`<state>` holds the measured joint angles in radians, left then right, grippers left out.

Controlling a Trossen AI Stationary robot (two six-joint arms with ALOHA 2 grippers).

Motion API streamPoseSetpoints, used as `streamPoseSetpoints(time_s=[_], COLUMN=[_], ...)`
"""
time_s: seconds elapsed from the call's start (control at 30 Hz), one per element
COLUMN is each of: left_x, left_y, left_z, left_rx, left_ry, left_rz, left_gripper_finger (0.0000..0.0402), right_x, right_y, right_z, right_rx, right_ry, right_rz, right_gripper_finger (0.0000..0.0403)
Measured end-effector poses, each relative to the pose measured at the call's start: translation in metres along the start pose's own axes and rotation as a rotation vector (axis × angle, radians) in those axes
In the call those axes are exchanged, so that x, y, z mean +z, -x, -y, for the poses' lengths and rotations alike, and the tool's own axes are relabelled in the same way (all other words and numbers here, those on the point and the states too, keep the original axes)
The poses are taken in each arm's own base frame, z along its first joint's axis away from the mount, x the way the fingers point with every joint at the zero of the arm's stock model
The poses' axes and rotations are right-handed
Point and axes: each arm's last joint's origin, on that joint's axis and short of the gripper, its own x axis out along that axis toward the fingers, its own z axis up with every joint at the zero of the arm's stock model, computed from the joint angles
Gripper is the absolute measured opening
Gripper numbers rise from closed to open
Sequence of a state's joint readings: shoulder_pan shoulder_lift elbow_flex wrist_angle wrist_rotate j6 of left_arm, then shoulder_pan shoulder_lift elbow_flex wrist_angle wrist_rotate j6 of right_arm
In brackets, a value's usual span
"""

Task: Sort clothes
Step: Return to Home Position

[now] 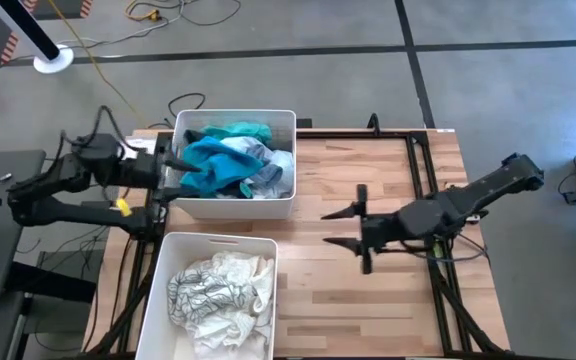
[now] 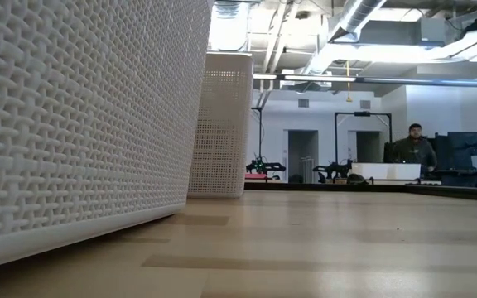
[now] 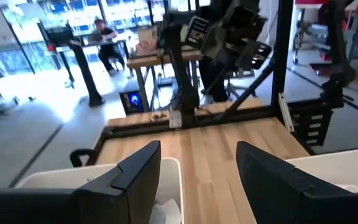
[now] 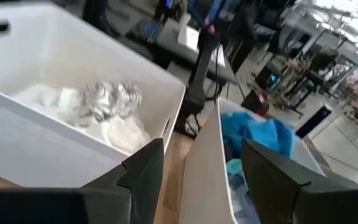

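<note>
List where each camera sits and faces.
High view: above the table, facing straight down; left pincer, right pincer, two bins.
Low view: tabletop height, facing level past the bins into the room; no arm.
Left wrist view: on the left arm, facing across the table; own open fingers.
Right wrist view: on the right arm, facing both bins; own open fingers.
Shared: high and right wrist views show blue clothes and white clothes.

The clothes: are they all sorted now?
Looks nearly finished. Blue, teal and grey soft garments lie in one white plastic bin; white fabric garments lie in the other white plastic bin. Nothing is in hand: the left gripper by the first bin and the right gripper over the wooden table are both open and empty. No loose garment shows on the table, so probably nothing is left.
</note>
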<state>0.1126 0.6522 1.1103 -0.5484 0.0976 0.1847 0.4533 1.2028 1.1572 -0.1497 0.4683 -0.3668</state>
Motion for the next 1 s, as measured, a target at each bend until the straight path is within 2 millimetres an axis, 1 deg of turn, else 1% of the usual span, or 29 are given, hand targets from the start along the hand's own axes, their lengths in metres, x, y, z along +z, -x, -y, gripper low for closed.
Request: streamPoseSetpoints(time_s=[0.13,0.3,0.4,0.53,0.67,0.77,0.9,1.0], left_x=[0.0,-0.009,-0.02,-0.044,-0.074,-0.093,-0.107,-0.109], left_y=[0.026,0.069,0.089,0.107,0.113,0.112,0.093,0.078], left_z=[0.002,0.008,0.013,0.02,0.026,0.028,0.028,0.027], left_rx=[0.022,0.029,0.014,-0.013,-0.006,0.038,0.062,0.07], left_ry=[-0.005,0.041,0.092,0.15,0.191,0.226,0.231,0.19], left_rz=[0.042,0.07,0.099,0.143,0.165,0.187,0.11,0.194], left_gripper_finger=[0.0203,0.0203,0.0203,0.0203,0.0203,0.0203,0.0203,0.0203], right_x=[0.008,0.009,0.003,-0.008,-0.026,-0.042,-0.064,-0.083], right_y=[0.03,0.062,0.074,0.087,0.096,0.099,0.1,0.1], right_z=[0.008,0.016,0.014,0.01,0.007,0.004,-0.003,-0.009], right_rx=[0.024,0.07,0.133,0.207,0.224,0.225,0.226,0.228], right_ry=[-0.014,-0.055,-0.078,-0.109,-0.16,-0.207,-0.248,-0.262], right_rz=[0.044,0.052,0.051,0.045,0.042,0.037,0.028,0.018], right_gripper_finger=[0.0225,0.0225,0.0225,0.0225,0.0225,0.0225,0.0225,0.0225])
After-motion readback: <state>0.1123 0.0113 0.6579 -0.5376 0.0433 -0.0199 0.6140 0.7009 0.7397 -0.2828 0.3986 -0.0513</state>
